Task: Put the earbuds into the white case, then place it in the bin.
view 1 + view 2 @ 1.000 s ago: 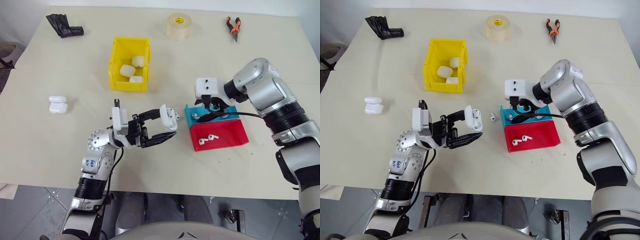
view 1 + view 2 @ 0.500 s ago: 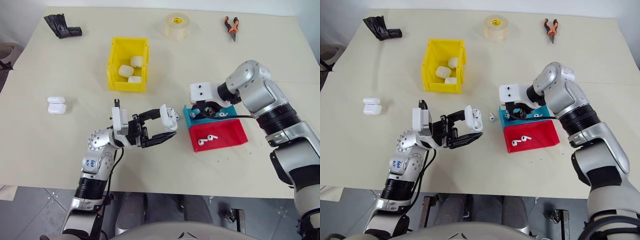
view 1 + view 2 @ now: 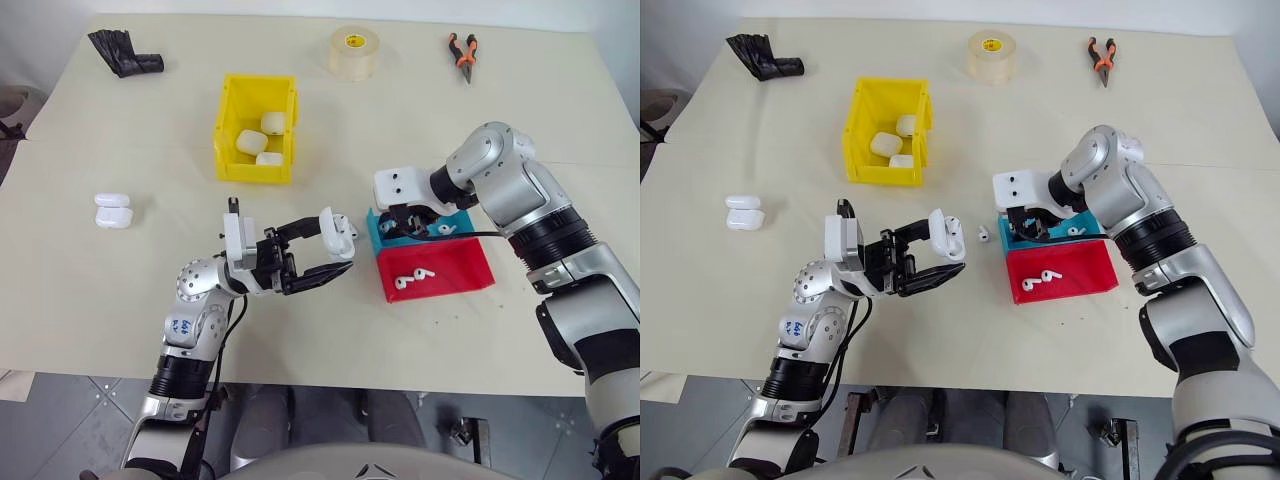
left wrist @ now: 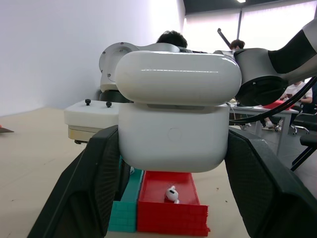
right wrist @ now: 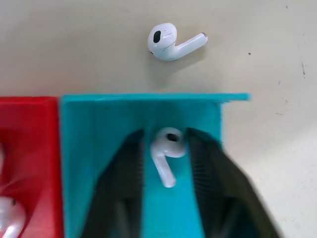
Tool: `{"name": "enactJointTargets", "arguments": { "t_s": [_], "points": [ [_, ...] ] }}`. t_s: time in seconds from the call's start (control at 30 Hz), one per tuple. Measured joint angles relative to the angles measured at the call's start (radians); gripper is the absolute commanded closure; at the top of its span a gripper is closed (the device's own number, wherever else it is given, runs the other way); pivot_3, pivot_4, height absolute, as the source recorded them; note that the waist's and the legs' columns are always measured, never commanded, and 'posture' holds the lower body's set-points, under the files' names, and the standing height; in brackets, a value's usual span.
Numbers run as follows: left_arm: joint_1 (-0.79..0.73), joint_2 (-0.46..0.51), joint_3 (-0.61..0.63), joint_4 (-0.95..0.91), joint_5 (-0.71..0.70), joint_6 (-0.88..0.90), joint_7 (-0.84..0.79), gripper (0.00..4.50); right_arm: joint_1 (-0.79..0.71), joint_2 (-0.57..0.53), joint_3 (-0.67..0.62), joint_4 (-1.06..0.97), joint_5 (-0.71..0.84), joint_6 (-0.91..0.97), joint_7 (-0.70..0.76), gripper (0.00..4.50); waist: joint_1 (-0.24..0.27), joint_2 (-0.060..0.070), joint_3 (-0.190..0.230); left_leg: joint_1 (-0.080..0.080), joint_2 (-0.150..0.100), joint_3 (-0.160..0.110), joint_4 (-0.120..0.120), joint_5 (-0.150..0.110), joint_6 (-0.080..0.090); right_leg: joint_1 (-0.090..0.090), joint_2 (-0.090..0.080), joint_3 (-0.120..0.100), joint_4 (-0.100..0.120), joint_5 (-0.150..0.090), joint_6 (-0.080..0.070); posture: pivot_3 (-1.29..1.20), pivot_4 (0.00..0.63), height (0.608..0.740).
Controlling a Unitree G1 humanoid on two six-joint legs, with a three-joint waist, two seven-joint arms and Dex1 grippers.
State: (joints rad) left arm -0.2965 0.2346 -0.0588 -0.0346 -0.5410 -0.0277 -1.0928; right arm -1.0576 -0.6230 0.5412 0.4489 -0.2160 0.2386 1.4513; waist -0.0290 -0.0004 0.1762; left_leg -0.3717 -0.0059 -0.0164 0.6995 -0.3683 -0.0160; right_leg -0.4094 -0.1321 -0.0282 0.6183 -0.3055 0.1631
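My left gripper (image 3: 338,250) is shut on the white case (image 3: 337,230), holding it upright above the table with its lid wide open. My right gripper (image 3: 405,222) reaches down into the low blue tray (image 3: 378,232), and its fingers (image 5: 126,168) are open on either side of one earbud (image 5: 166,148). A second earbud (image 5: 173,42) lies on the table just outside the blue tray. Two more earbuds (image 3: 415,277) rest in the red tray (image 3: 450,270). The yellow bin (image 3: 255,172) stands further back to the left and holds three white cases.
Another white case (image 3: 113,210) lies at the left of the table. Along the far edge are a tape roll (image 3: 355,50), orange-handled pliers (image 3: 465,50) and a black crumpled item (image 3: 125,50).
My right gripper has moved over the earbud in the blue tray. My left gripper and the case have not moved.
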Motion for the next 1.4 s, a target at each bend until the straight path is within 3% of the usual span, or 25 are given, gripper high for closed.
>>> {"name": "enactJointTargets", "arguments": {
  "t_s": [0.37,0.67,0.87,1.03,1.4],
  "points": [
    [0.000,0.000,0.000,-0.001,0.000,0.000,0.008,1.72,0.005,0.001,-0.010,0.003,0.007,0.012,-0.001,4.03,0.000,0.000,0.000,0.000,0.000,0.000,0.000,0.000,0.000,0.000,0.000,0.000,0.000,0.000,0.000,0.00,0.150,0.740],
    [-0.009,0.003,-0.001,-0.005,-0.001,0.006,0.001,1.72,0.116,-0.092,-0.269,-0.150,0.202,0.237,-0.003,4.03,0.005,0.000,0.000,0.000,0.000,0.000,0.000,0.000,0.000,0.001,0.000,-0.001,0.000,0.000,0.000,0.00,0.150,0.740],
    [-0.053,-0.007,-0.013,0.004,-0.012,0.042,-0.026,1.72,0.291,-0.088,-0.527,-0.344,0.475,0.474,-0.052,4.03,0.006,0.000,0.000,0.000,0.000,0.000,0.000,0.000,0.000,0.001,0.000,-0.001,0.000,0.000,0.000,0.00,0.150,0.740],
    [-0.091,-0.021,-0.026,0.022,-0.019,0.064,-0.058,1.72,0.382,0.035,-0.777,-0.519,0.777,0.752,-0.207,4.03,0.004,0.000,0.000,0.001,0.000,-0.001,0.000,0.000,0.000,0.000,0.000,0.000,0.002,0.000,0.000,0.00,0.150,0.740],
    [-0.131,-0.046,-0.027,0.053,-0.021,0.082,-0.064,1.72,0.495,0.257,-0.982,-0.778,1.318,1.036,-0.622,4.03,0.006,0.000,0.000,0.001,0.000,-0.002,0.000,0.000,0.000,0.000,0.000,0.001,0.002,0.000,0.000,0.00,0.150,0.740]
  ]
}}
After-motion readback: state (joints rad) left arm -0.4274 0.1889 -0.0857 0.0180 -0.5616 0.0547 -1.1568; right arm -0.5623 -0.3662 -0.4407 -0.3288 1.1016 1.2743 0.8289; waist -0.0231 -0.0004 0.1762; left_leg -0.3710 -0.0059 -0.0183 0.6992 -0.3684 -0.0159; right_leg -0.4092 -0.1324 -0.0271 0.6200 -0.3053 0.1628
